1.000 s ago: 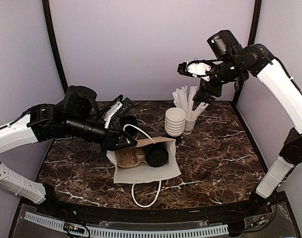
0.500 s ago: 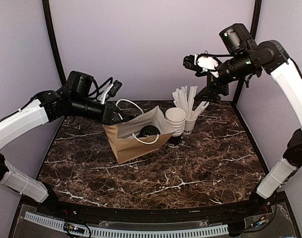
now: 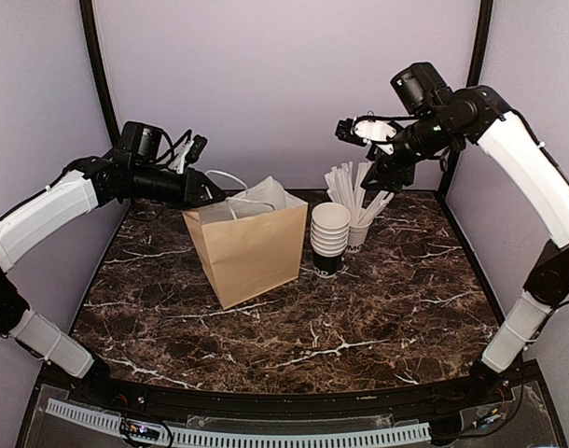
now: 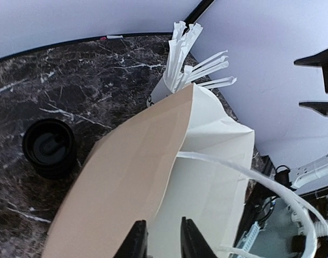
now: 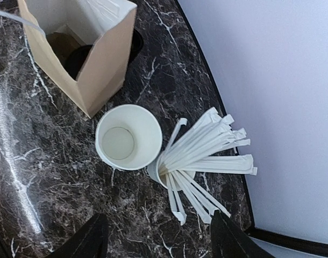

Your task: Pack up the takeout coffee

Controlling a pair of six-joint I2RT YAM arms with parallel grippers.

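The brown paper bag (image 3: pixel 250 245) stands upright mid-table with its mouth open. Deep inside it the right wrist view shows a dark round lid, the takeout coffee (image 5: pixel 79 60), beside a brown cup carrier (image 5: pixel 58 44). Another black lidded cup (image 4: pixel 48 148) stands on the table behind the bag. My left gripper (image 3: pixel 210 194) is at the bag's back top rim. Its jaws (image 4: pixel 163 241) stand slightly apart, astride the paper wall, and a white handle loops nearby. My right gripper (image 3: pixel 355 131) hangs high, open and empty (image 5: pixel 161 239), over the straws.
A pile of lidless white cups, black at the bottom, stands right of the bag. A white cup of wrapped straws (image 3: pixel 357 203) (image 5: pixel 199 156) touches it. The back wall and black corner posts are close behind.
The bag has gone from lying on its side to standing upright. My left gripper drew back with the rim, and its jaws have parted a little. My right gripper narrowed slightly.
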